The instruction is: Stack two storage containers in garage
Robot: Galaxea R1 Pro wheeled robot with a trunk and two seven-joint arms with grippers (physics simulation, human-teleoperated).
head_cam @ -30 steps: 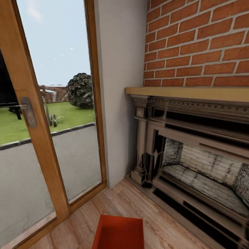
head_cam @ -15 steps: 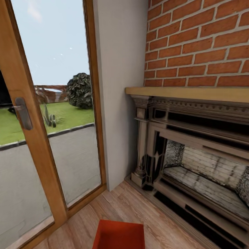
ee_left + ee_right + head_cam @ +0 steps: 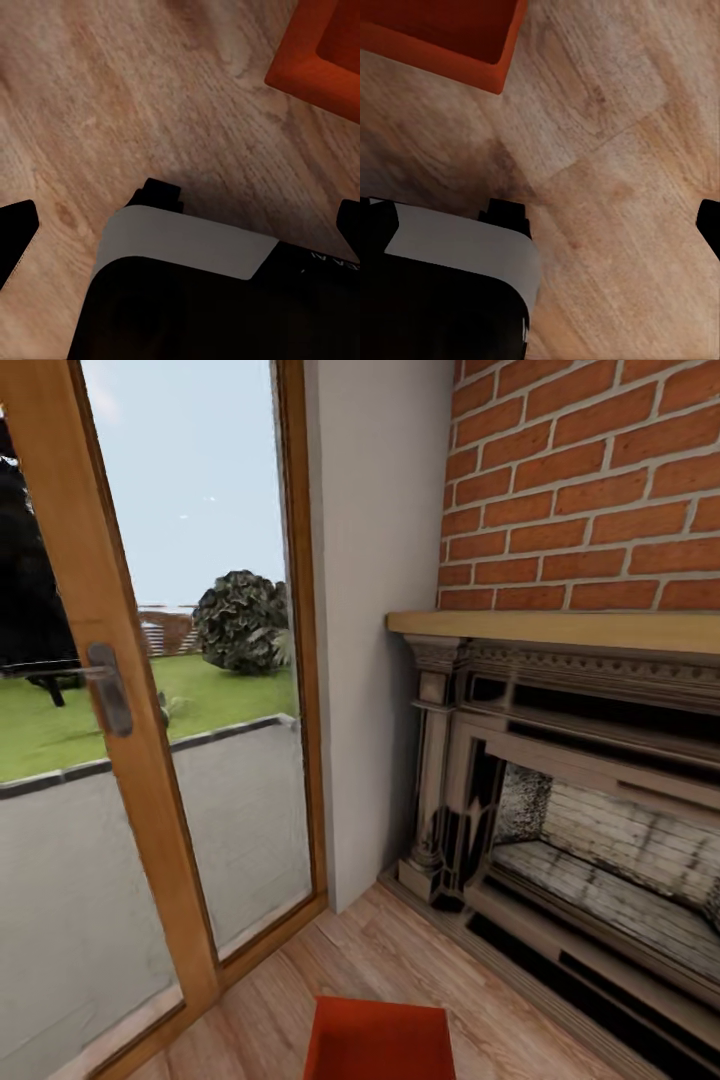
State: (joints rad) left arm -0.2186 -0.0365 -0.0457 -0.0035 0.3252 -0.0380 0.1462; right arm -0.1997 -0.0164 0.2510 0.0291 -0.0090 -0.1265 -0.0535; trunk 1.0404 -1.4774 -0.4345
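1. Left gripper (image 3: 180, 225): in the left wrist view its dark fingertips (image 3: 16, 236) sit way out at opposite sides, so the jaws are spread wide with nothing between them.
2. Right gripper (image 3: 540, 217): same deal, fingertips (image 3: 711, 225) far apart, nothing held, pointing down.
3. Grey-and-black robot base (image 3: 187, 247) sits below both wrists.

Red bin (image 3: 380, 1040) on bare plank floor (image 3: 280, 1000); fireplace (image 3: 580, 840) right, glass door (image 3: 150, 760) left.

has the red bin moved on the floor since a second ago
No. The storage container shifted right in the head view, but so did the fireplace, so the camera moved.
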